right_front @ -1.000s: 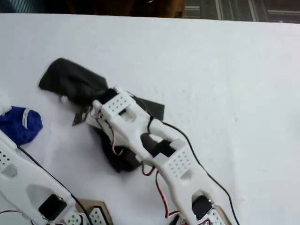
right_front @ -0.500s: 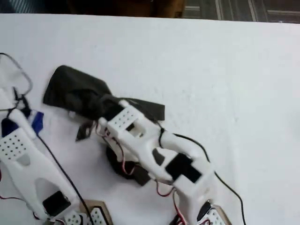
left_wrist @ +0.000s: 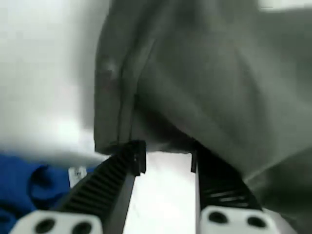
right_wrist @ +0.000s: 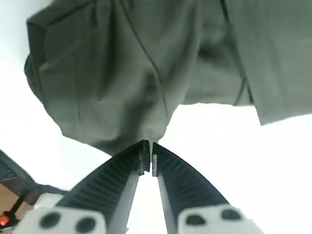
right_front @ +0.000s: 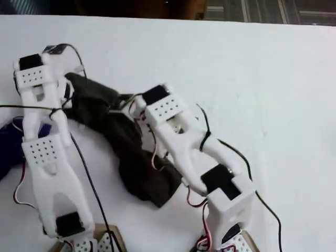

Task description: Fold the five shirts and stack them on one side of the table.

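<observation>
Dark shirt [right_front: 137, 170] crumpled on tabletop [right_front: 273, 79]; right arm [right_front: 184, 142] extended across it, jaws closed, seemingly pinching hem; left jaws spread at edge.

Left claw [left_wrist: 165, 158] spread, right claw [right_wrist: 147, 156] pinched

table [right_front: 273, 79]: white | dark shirt [right_front: 137, 170]: crumpled on it | blue shirt [right_front: 7, 152]: beside dark shirt, apart

A dark shirt [right_front: 134, 163] lies crumpled in a long, curved band left of centre. A blue shirt [right_front: 8, 149], seemingly bunched, sits near it.
</observation>
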Controlling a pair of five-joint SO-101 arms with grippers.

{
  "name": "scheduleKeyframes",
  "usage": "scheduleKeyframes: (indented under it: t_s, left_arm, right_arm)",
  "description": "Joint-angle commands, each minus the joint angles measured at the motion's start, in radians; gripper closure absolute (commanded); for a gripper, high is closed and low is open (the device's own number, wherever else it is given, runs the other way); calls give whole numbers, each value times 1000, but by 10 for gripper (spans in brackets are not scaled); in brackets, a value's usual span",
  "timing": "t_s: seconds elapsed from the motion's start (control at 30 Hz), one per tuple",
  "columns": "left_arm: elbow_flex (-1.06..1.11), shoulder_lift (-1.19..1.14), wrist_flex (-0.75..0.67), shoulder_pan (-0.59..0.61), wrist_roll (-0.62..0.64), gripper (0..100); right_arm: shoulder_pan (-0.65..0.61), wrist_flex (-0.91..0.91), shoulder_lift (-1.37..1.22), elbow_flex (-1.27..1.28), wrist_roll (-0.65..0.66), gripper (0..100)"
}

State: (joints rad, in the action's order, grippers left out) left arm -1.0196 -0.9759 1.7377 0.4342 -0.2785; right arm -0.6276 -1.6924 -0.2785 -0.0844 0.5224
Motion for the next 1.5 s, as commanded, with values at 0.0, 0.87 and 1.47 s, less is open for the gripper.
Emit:
scheduleKeyframes:
  t_s: [0.0, 0.87, 1.47]
  left_arm:
    - [-36, 74, -63, 28, -26, 820]
    - [-153, -77, -37, 109, -97, 820]
    - [-153, -189, -23, 110, -48, 823]
  right_arm:
    - [8, -45, 61, -46, -23, 981]
    - [24, -48, 54, -51, -21, 981]
    - [24, -48, 59, -51, -21, 981]
